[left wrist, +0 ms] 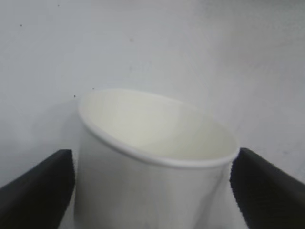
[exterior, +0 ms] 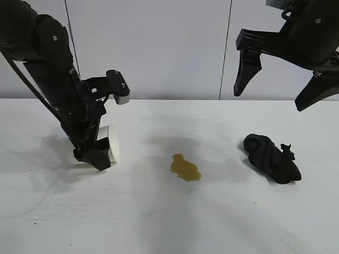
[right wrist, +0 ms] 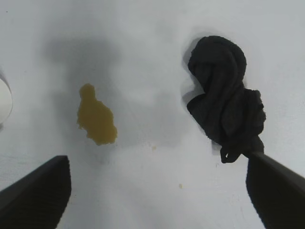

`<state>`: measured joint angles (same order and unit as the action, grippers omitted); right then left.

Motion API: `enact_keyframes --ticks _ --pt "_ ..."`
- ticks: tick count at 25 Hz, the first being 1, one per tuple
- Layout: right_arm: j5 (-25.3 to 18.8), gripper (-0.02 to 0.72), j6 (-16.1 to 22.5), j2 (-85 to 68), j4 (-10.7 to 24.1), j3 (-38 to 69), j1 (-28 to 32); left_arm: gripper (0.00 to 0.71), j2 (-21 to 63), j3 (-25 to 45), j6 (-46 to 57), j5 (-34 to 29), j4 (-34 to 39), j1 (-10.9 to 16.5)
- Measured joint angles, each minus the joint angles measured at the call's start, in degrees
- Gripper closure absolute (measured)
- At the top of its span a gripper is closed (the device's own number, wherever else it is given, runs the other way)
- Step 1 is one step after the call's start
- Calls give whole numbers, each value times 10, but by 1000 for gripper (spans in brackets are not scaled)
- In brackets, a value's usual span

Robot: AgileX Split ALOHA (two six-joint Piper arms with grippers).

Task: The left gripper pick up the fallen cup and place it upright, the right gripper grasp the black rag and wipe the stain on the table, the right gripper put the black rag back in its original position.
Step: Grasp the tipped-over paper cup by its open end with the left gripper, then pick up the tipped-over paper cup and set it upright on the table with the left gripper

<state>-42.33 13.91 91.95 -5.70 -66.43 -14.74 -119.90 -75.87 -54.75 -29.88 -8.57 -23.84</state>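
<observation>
The white cup (exterior: 112,143) lies on its side on the table (exterior: 159,222) at the left, its mouth facing the stain. My left gripper (exterior: 91,157) is lowered over it. In the left wrist view the cup (left wrist: 157,157) fills the space between the two fingers of the left gripper (left wrist: 152,191), which stand close on either side, open. The yellowish-brown stain (exterior: 185,168) is at the table's middle. The black rag (exterior: 271,157) lies bundled at the right. My right gripper (exterior: 270,100) hangs high above the rag, open and empty. The right wrist view shows the stain (right wrist: 96,116) and the rag (right wrist: 225,95).
A few tiny yellowish specks (right wrist: 180,185) lie on the table near the stain. The cup's rim (right wrist: 4,102) shows at the edge of the right wrist view. A grey wall stands behind the table.
</observation>
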Motion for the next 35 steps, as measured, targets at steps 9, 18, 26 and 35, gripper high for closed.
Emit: enact_keyframes --ticks 9,18,26,35 --pt "0 9 -1 0 0 0 0 224 13 -1 -16 -2 -31 1" --pt "1 9 -1 0 1 0 0 224 106 33 -398 -114 -476 94" --pt "1 9 -1 0 1 0 0 224 106 167 -785 -216 -856 201" --pt "5 9 -1 0 1 0 0 224 64 184 -921 -328 -883 210"
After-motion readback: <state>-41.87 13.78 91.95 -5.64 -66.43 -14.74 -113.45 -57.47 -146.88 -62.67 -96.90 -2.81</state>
